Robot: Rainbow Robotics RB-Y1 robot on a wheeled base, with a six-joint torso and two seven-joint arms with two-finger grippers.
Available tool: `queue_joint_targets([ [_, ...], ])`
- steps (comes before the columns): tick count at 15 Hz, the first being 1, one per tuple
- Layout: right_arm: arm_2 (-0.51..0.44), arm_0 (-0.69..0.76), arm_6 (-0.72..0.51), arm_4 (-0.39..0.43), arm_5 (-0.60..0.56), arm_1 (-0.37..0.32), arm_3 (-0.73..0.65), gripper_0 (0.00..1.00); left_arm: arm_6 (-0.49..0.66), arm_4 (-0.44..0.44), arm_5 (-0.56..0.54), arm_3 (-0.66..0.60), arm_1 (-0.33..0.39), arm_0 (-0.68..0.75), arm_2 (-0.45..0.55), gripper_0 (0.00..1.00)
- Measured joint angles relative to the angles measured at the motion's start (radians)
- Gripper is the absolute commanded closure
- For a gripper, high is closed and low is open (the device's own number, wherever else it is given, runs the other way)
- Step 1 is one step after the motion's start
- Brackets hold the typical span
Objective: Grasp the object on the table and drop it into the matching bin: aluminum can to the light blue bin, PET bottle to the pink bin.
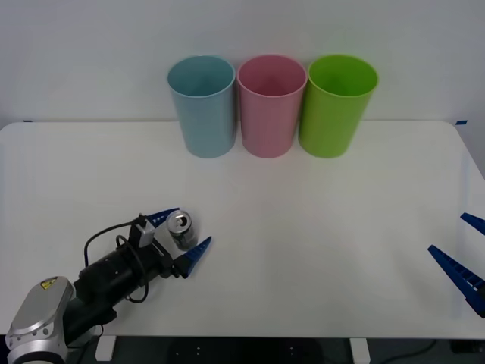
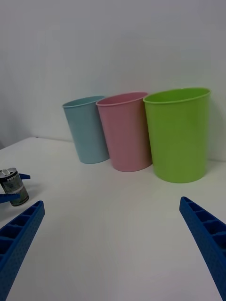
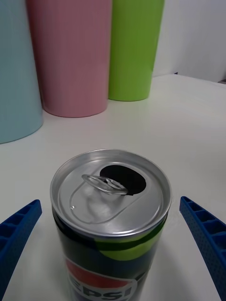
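Can (image 1: 181, 227) stands upright on the table (image 1: 303, 258), its long axis vertical and its opened pull-tab top facing up, right between the two blue fingers of the left gripper (image 1: 184, 234). In the left wrist view the can (image 3: 111, 221) sits centred ahead of the gripper (image 3: 113, 249), with a gap of bare table on each side between its wall and the fingers (image 3: 203, 235), so the jaws are spread wide and not yet touching it. The grip looks ready: closing straight across the can's round body should catch it without any turn of the wrist.

From the gripper, the light blue bin (image 1: 202, 106) lies well ahead and a little toward the robot's right, at the near end of a row of three; the pink bin (image 1: 271, 105) stands just beside it and a green bin (image 1: 338, 104) beyond that. The left arm is plainly the nearer one.

The right gripper (image 1: 464, 258) waits spread wide at the table's far right edge, well apart from the can (image 2: 13, 187).
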Motion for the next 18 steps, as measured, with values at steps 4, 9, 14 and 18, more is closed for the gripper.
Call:
queue_joint_targets([
  [4, 0.0, 0.0, 0.0, 0.0, 0.0, 0.0, 0.0, 0.0, -0.007, 0.0, 0.0, 0.0, 0.001, 0.001, 0.001, 1.0],
  [9, 0.0, 0.0, 0.0, 0.0, 0.0, 0.0, 0.0, 0.0, -0.006, 0.004, 0.0, 0.0, 0.001, 0.001, 0.017, 1.0],
  [14, 0.0, 0.0, 0.0, 0.0, 0.0, 0.0, 0.0, 0.0, -0.004, 0.03, 0.0, -0.012, 0.012, 0.003, 0.037, 1.0],
  [18, 0.0, 0.0, 0.0, 0.0, 0.0, 0.0, 0.0, 0.0, 0.006, 0.1, -0.002, -0.034, 0.048, 0.01, 0.038, 1.0],
])
